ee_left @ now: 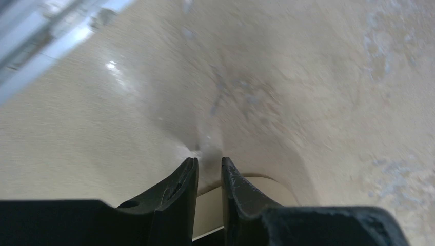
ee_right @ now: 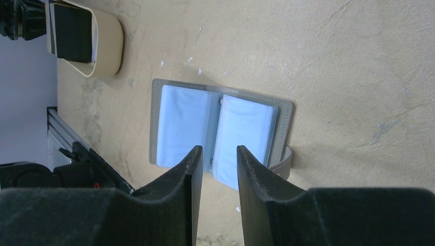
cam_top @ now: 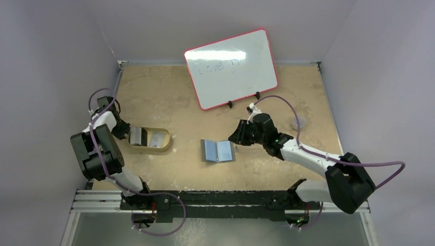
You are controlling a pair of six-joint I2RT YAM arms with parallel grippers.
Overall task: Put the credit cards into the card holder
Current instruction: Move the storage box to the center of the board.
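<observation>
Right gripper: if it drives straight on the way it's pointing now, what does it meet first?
Probably the open card holder, near its centre fold. The right gripper, jaws apart and empty, aims straight at it. How far off is unclear.

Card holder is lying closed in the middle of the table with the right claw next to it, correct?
Not closed. The right wrist view shows the card holder lying open, blue pockets up, in the middle of the table with the right claw next to it.
</observation>
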